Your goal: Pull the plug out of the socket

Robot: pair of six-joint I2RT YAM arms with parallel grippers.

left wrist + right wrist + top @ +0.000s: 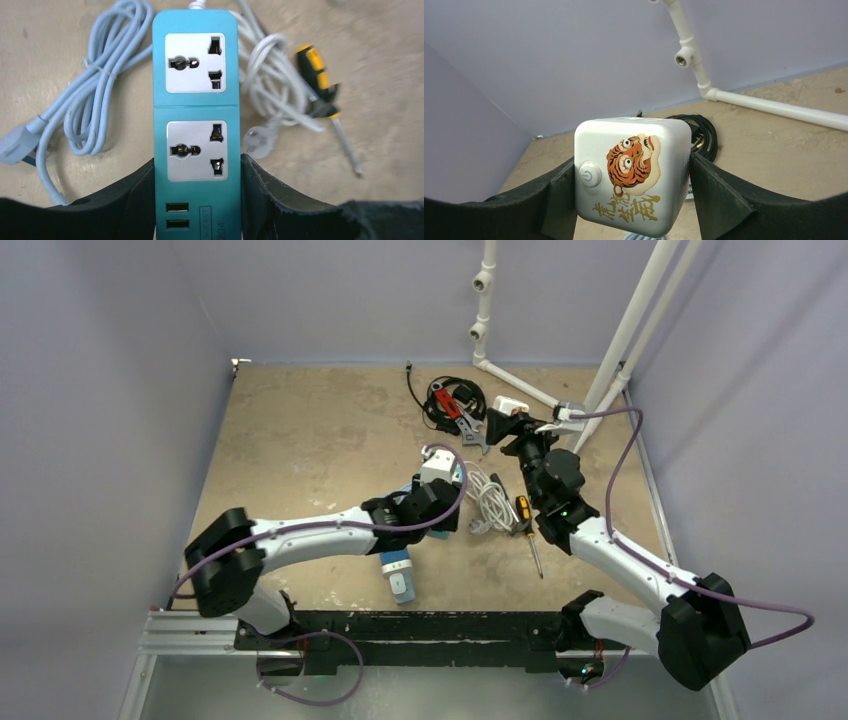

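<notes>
- Reaching in from the lower left of the top view, the left arm set its left gripper (432,522) over the blue socket strip (400,575) near the middle of the table (300,440). From above, the wrist hid where the fingers met the strip.
- The right gripper (512,420) stood a little right of the middle, toward the back, with the white plug (510,402), well apart from the strip. Only this view showed that gap. The white cord (487,498) and the screwdriver (525,515) lay between the arms, and a black cable bundle (450,400) lay near the far edge.
- The same view gave the room for moving. A broad stretch of tan tabletop ran from the left arm out to the left wall, while the right gripper sat close to the white pipe (520,380) but well short of the right wall.
- The left wrist view alone showed the grip. Both fingers (135,195) pressed against the strip's long sides at the end with the two USB ports, pinching it. Both outlet faces lay bare to the camera. Cord loops flanked the strip, and the screwdriver lay to its right, apart from it.
- The right wrist view alone showed the plug as a cube with a tiger print and a round power button. It was pinched between that gripper's two fingers (556,200), one touching each side. Behind it the pipe ran along the tabletop and up the rear wall, and the black cable lay just beyond the cube.
</notes>
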